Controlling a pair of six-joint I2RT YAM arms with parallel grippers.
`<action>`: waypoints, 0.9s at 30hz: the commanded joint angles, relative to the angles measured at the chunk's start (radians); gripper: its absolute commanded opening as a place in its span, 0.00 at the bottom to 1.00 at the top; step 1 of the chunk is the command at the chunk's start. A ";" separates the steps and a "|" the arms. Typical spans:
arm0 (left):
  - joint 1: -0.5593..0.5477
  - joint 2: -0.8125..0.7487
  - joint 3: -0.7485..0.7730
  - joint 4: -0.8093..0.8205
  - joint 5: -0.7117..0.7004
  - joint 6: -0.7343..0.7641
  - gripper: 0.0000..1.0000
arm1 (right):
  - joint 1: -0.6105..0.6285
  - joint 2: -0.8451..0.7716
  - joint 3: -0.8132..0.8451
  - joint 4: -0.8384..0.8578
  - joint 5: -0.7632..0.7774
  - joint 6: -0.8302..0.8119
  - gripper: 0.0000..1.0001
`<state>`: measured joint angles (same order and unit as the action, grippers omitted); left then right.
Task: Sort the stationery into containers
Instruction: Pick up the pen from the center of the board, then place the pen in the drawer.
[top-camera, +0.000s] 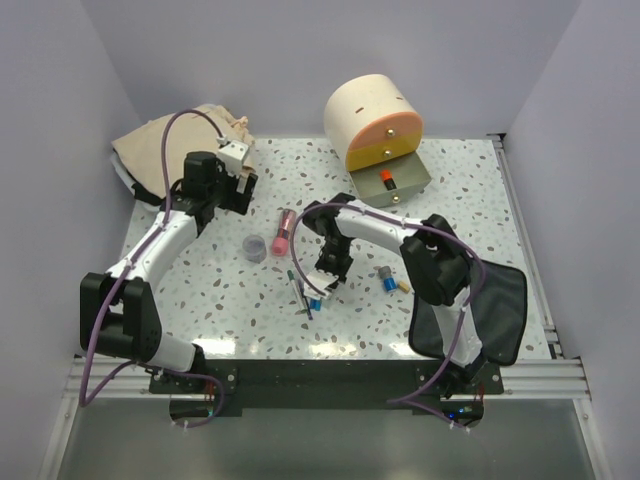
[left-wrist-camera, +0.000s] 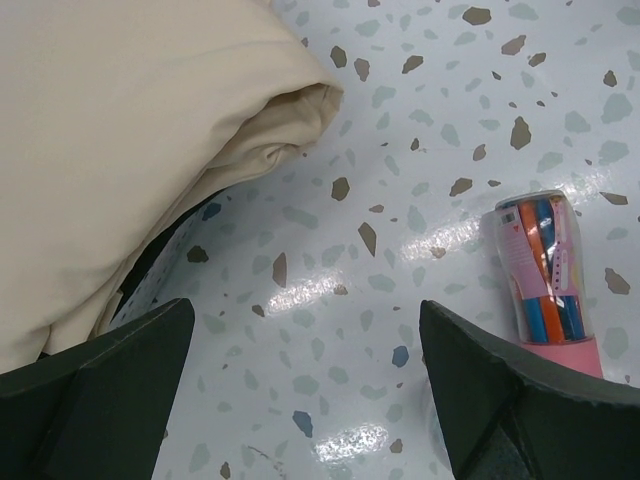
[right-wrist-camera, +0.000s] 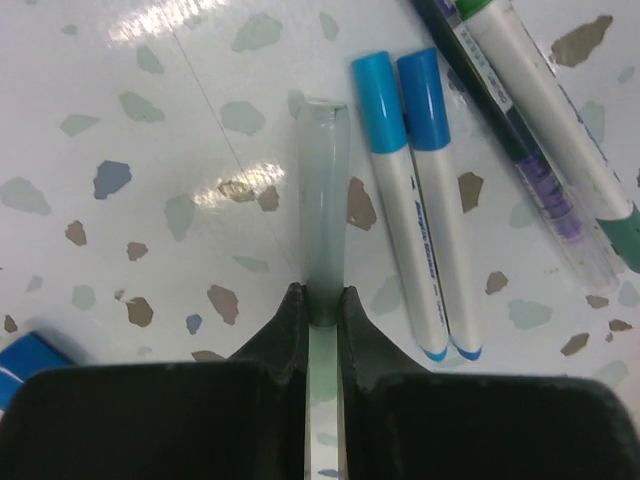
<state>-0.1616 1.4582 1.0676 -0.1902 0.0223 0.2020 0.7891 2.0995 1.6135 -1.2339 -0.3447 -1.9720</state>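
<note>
Right tool (right-wrist-camera: 322, 300): clamped on thin pale-green translucent pen (right-wrist-camera: 323, 160) | Risk: end-grip, pen may pivot, strike white blue-capped pens (right-wrist-camera: 420, 200) at 3 o'clock.

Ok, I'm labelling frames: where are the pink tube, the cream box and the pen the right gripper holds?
pink tube (left-wrist-camera: 545, 270): left wrist view, clear body.
cream box (top-camera: 365, 105): top view, cream upper surface.
pale green pen (right-wrist-camera: 324, 200): right wrist view, translucent shaft.
</note>
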 joint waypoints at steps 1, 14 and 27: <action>0.037 -0.035 0.017 0.028 0.018 -0.018 1.00 | -0.049 -0.056 0.126 -0.059 0.022 0.080 0.00; 0.040 0.027 0.074 0.055 0.014 -0.015 0.97 | -0.313 -0.223 0.267 0.158 0.185 0.487 0.00; 0.037 0.091 0.126 0.058 0.019 -0.084 0.94 | -0.452 -0.078 0.286 0.407 0.265 0.576 0.00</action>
<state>-0.1253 1.5436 1.1652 -0.1802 0.0589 0.1581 0.3649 1.9732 1.8332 -0.9024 -0.0959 -1.4429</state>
